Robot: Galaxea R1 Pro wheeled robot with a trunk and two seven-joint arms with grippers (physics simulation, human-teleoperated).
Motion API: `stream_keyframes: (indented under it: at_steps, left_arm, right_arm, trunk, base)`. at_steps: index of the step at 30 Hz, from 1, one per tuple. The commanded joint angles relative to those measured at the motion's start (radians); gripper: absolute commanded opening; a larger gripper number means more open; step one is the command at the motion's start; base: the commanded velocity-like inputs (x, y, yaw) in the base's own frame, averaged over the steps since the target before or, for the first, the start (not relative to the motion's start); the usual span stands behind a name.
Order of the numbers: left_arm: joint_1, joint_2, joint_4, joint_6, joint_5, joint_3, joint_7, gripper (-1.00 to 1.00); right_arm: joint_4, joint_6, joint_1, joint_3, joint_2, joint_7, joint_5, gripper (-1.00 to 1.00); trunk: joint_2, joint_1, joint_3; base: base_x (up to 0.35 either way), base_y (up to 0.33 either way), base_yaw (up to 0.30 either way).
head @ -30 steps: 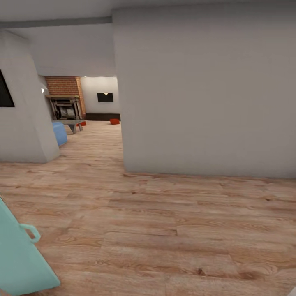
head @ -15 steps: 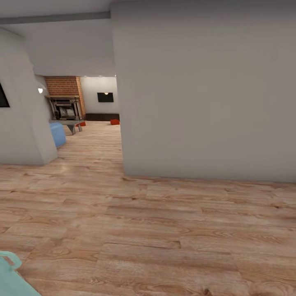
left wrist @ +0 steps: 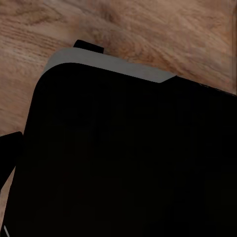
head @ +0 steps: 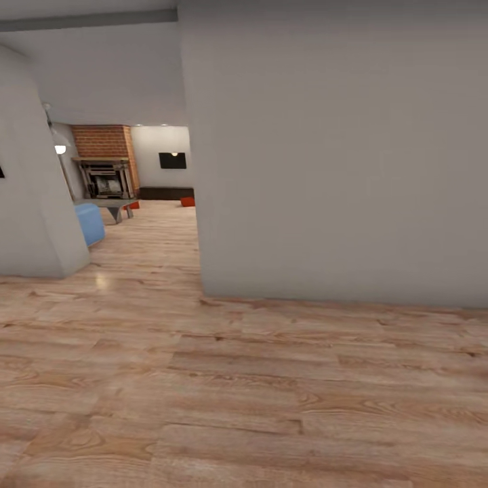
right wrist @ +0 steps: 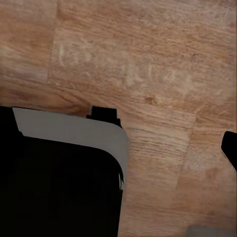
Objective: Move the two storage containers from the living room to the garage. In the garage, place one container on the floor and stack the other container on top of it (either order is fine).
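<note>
Jaws first: I can't tell if they're apart or together on either arm. Left wrist view gives me a big black body with a grey rounded edge point(left wrist: 108, 64) over wood-plank floor point(left wrist: 163, 29), plus a dark sliver at one edge that might be a finger, too little to judge. Right wrist view has the same kind of black body with grey rim point(right wrist: 74, 133) and a small black tab sticking out past it, with a dark bit at the far edge over the planks point(right wrist: 148, 59); nothing is visibly held.

Head view: I'm looking across light wood-plank flooring point(head: 237, 379) in a hallway. A large plain grey-white wall block point(head: 339, 156) takes up the right and centre, its corner just right of the opening. A second white wall corner point(head: 34, 190) stands at left. Between them a passage leads into the living room point(head: 146, 176): red-brick fireplace point(head: 103, 169) with dark metal surround, black wall TV point(head: 172, 160), low dark bench point(head: 166, 193) under it.

Storage containers: two small orange-red shapes far down the passage on the living room floor, one point(head: 187, 201) near the bench, one point(head: 135, 204) beside a grey low table point(head: 112, 205). A blue seat point(head: 89, 224) pokes out from behind the left wall corner. A wall lamp point(head: 60, 148) glows above it.
</note>
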Motion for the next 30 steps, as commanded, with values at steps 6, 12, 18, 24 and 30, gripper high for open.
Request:
stream_keyframes:
  at_steps: [6,12,18,24,30]
  left_arm:
    - [0.0,0.0,0.0,-0.002,0.003,0.003,0.001,1.0]
    - [0.0,-0.001,0.0,-0.002,0.003,0.003,0.001,1.0]
    - [0.0,-0.001,0.0,-0.002,0.003,0.003,0.001,1.0]
    - [0.0,-0.001,0.0,-0.002,0.003,0.003,0.001,1.0]
    - [0.0,0.0,0.0,-0.002,0.003,0.003,0.001,1.0]
  right_arm:
    - [0.006,-0.003,-0.001,0.01,0.005,-0.001,-0.008,1.0]
    - [0.007,-0.005,-0.001,0.009,0.003,-0.001,-0.008,1.0]
    - [0.007,-0.005,-0.001,0.009,0.002,-0.001,-0.009,1.0]
    - [0.007,-0.005,-0.001,0.009,0.001,-0.001,-0.009,1.0]
    - [0.007,-0.005,-0.001,0.009,0.001,-0.001,-0.009,1.0]
  trunk:
    - [0.0,0.001,-0.001]
    - [0.0,0.001,-0.001]
    - [0.0,0.001,-0.001]
    - [0.0,0.001,-0.001]
    - [0.0,0.001,-0.001]
  base:
    - [0.326,0.0,0.0]
    - [0.326,0.0,0.12]
    - [0.326,0.0,0.246]
    - [0.326,0.0,0.265]
    - [0.326,0.0,0.268]
